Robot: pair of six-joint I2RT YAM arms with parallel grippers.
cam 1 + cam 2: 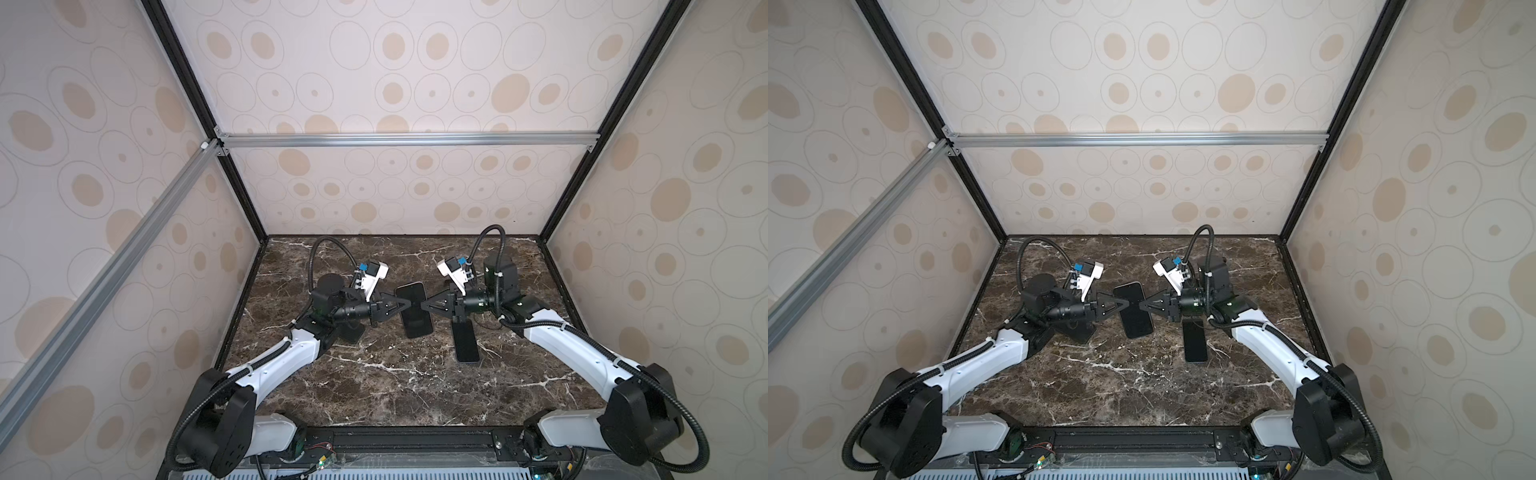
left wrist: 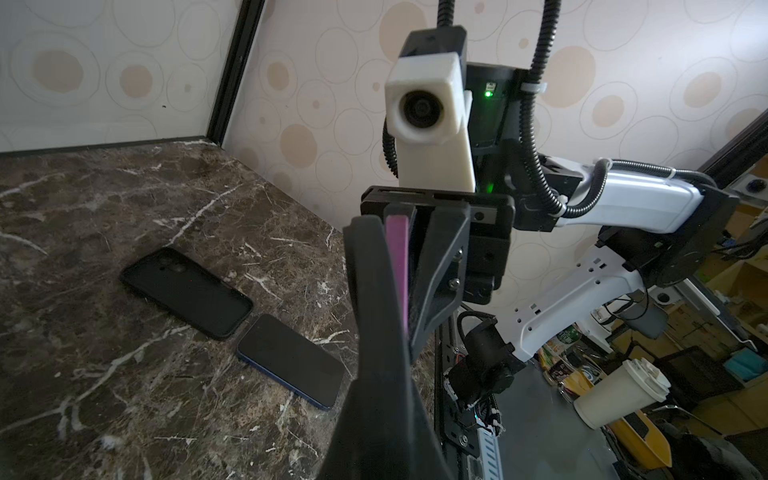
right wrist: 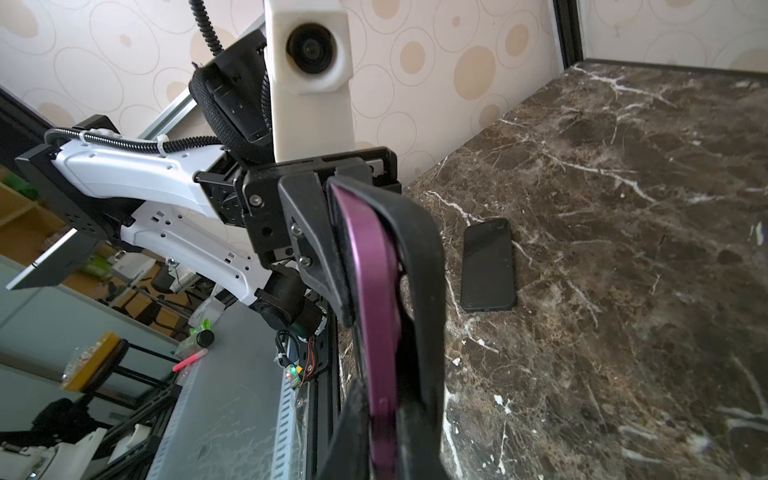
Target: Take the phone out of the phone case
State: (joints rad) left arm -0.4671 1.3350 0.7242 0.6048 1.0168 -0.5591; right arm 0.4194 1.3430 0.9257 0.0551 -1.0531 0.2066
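Looks about midway to me: the left gripper (image 1: 397,308) and right gripper (image 1: 423,306) are both clamped onto the phone (image 1: 414,322), holding it up off the counter (image 1: 374,386) between them. In the right wrist view the black phone case (image 3: 419,249) bows away from the purple edge but isn't off yet, so I reckon the phone needs pulling free.

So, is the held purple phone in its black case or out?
Partly out: the right wrist view shows the black case bowed off the purple phone, not fully removed.
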